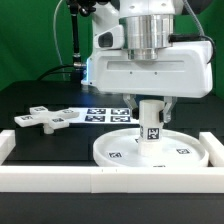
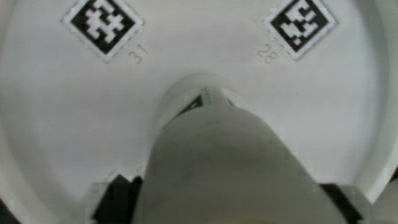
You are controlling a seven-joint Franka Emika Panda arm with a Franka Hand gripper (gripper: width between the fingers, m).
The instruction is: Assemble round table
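Observation:
The large round disc [image 1: 120, 150] lies flat on the black table near the front. The short cylindrical leg [image 1: 150, 128] stands upright on the disc's middle and carries a square tag. My gripper [image 1: 150, 104] comes straight down from above and is shut on the leg's top. In the wrist view the leg [image 2: 222, 150] runs down to the disc [image 2: 196, 45], with my dark fingers [image 2: 121, 200] against its two sides. The flat cross-shaped foot piece [image 1: 45, 119] lies loose on the table at the exterior view's left.
A white straight-walled rim [image 1: 100, 178] runs along the front and up both sides. The marker board [image 1: 105, 113] lies behind the disc. A pale grey cable [image 1: 75, 40] hangs at the back.

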